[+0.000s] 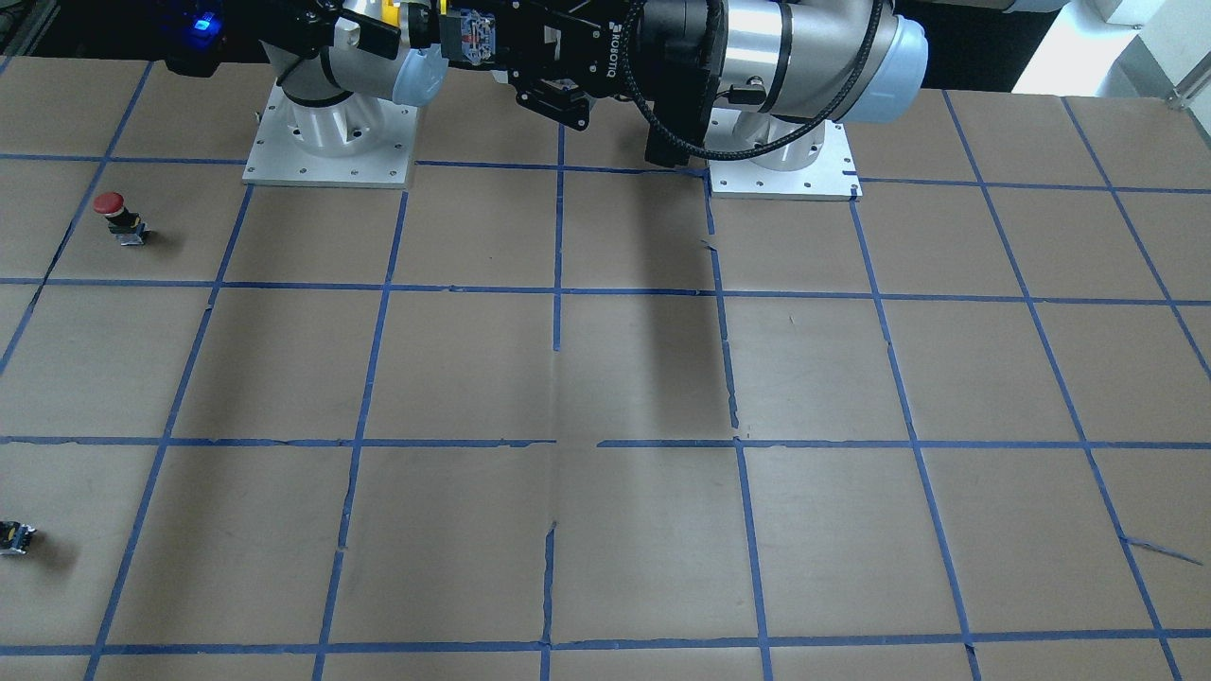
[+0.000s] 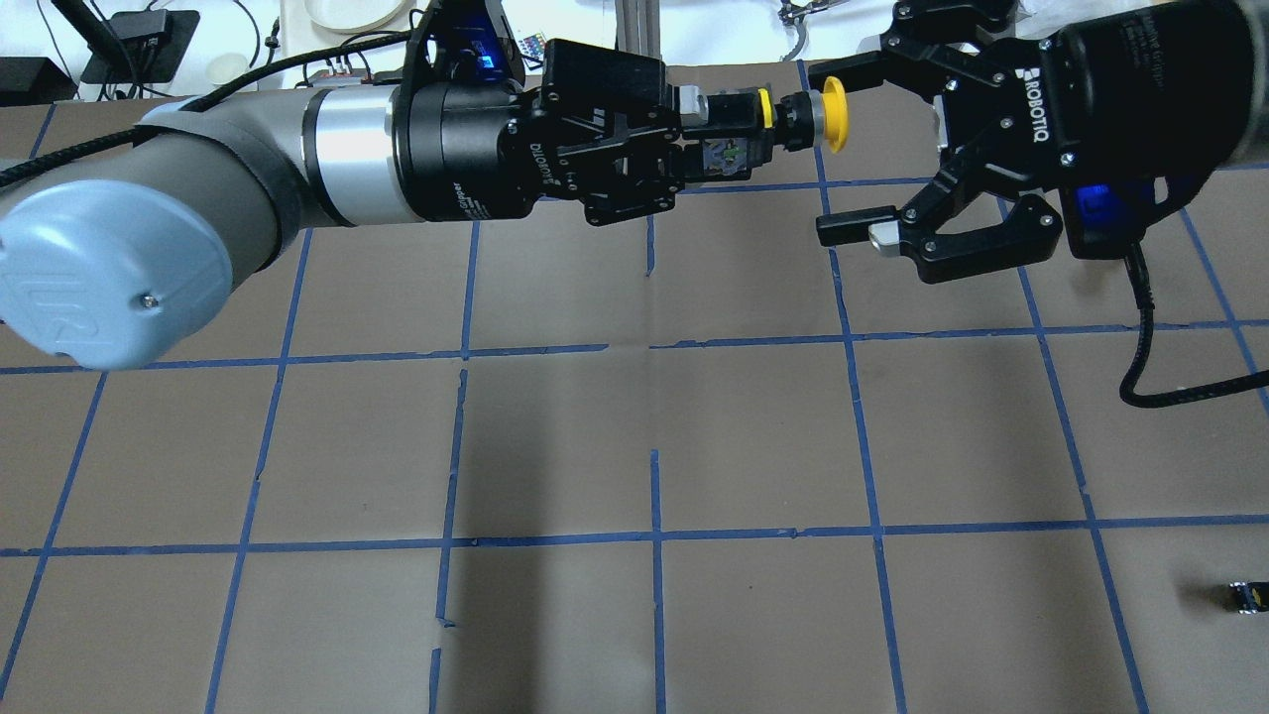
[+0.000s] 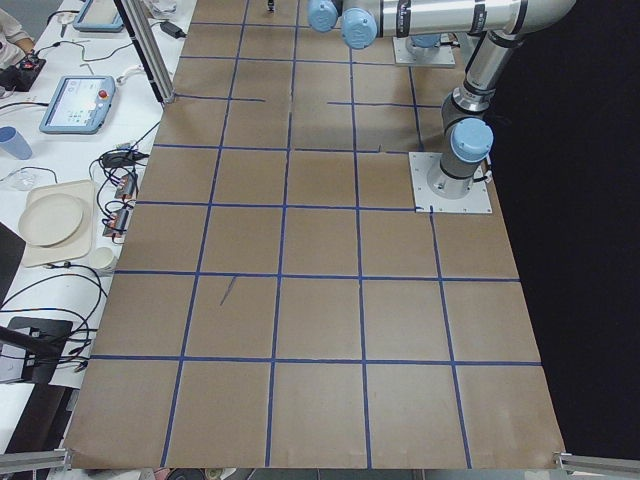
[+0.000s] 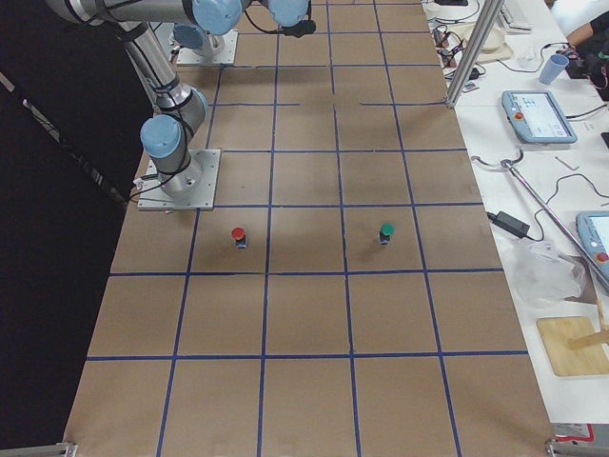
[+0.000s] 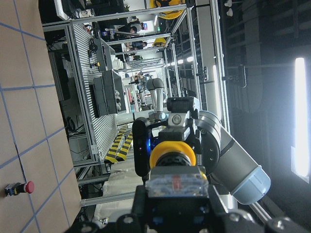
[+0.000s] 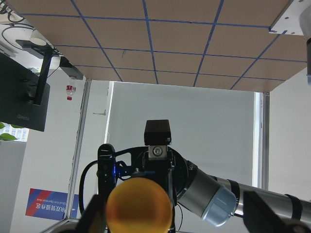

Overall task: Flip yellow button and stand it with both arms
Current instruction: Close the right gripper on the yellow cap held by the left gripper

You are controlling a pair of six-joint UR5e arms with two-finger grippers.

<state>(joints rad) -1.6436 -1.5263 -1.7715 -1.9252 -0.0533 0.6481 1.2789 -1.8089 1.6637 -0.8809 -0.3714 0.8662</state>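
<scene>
My left claw clamped on yellow button base, cap toward 3 o'clock. My right claw wide open, empty. Button probably light, rigid; I would take collar.

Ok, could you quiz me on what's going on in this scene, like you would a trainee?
1. True or false: the yellow button has its cap pointing toward the right gripper.
2. What grips the button's base? A) the left gripper B) an operator's hand C) nothing
3. Fill in: the right gripper's jaws stand ____.

Key: 1 true; 2 A; 3 open.
</scene>
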